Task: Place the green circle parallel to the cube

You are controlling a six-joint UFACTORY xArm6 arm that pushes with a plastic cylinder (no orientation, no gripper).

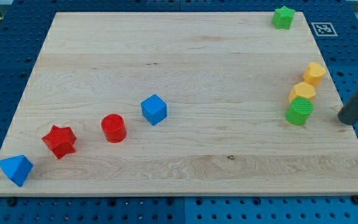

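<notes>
Wooden board (185, 62) spread wide across the view, blocks scattered along its edges. Blue cube (154, 109) left of centre, well apart from the green circle (299, 112), which sits near the view's right edge, touching the yellow block (302, 92) above it. Rod's tip (345, 119) just to the right of the circle, just inside the board's edge, a bare rod holding nothing. Likely needed: a long push toward the view's left, circle lying directly between tip and cube.

green circle (299, 111) far right, blue cube (154, 109) left-centre
</notes>
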